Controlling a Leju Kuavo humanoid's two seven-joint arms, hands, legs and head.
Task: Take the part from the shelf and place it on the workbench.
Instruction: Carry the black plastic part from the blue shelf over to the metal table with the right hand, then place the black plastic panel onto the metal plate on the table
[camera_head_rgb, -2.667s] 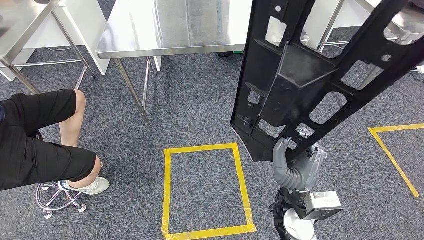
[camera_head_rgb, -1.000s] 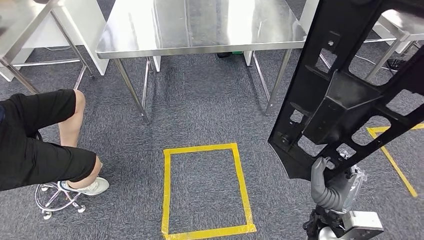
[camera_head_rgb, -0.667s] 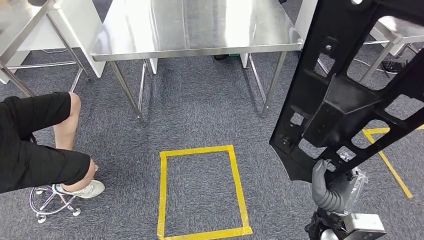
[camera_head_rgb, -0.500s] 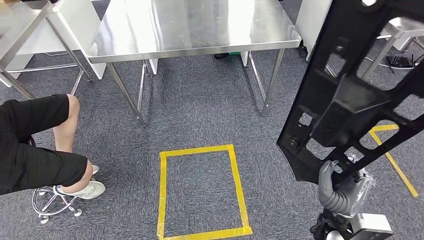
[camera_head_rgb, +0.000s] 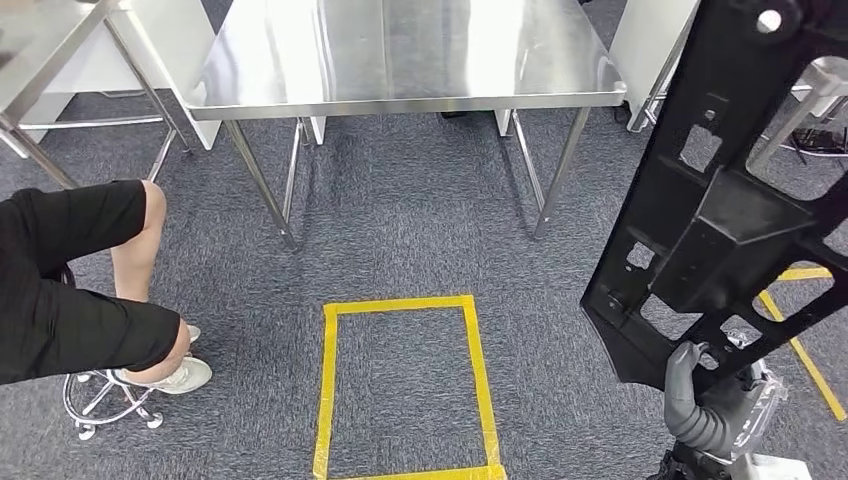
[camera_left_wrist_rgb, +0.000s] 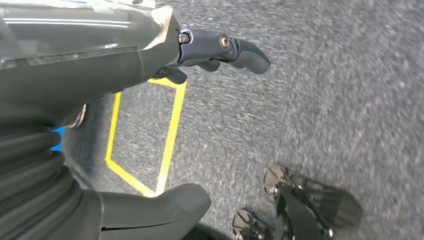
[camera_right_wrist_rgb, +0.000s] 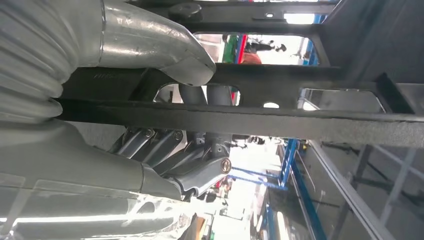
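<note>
A long black plastic part (camera_head_rgb: 725, 190) with many cut-outs stands upright at the right of the head view, reaching past the top edge. My right hand (camera_head_rgb: 705, 400) grips its lower end, thumb hooked over the edge. In the right wrist view the thumb and fingers (camera_right_wrist_rgb: 195, 165) clamp a bar of the black part (camera_right_wrist_rgb: 280, 120). The steel workbench (camera_head_rgb: 400, 55) stands ahead across the carpet, its top bare. My left hand (camera_left_wrist_rgb: 165, 55) hangs over the carpet with thumb and fingers apart, holding nothing.
A seated person's legs (camera_head_rgb: 80, 280) and a stool base (camera_head_rgb: 105, 395) are at the left. A yellow tape rectangle (camera_head_rgb: 405, 385) marks the carpet ahead, another yellow tape line (camera_head_rgb: 805, 345) lies at the right. More steel tables (camera_head_rgb: 40, 45) stand at the far left and right.
The part and my right hand have drifted rightward and lower in the head view. The whole scene shifted slightly, and the workbench's right legs now show.
</note>
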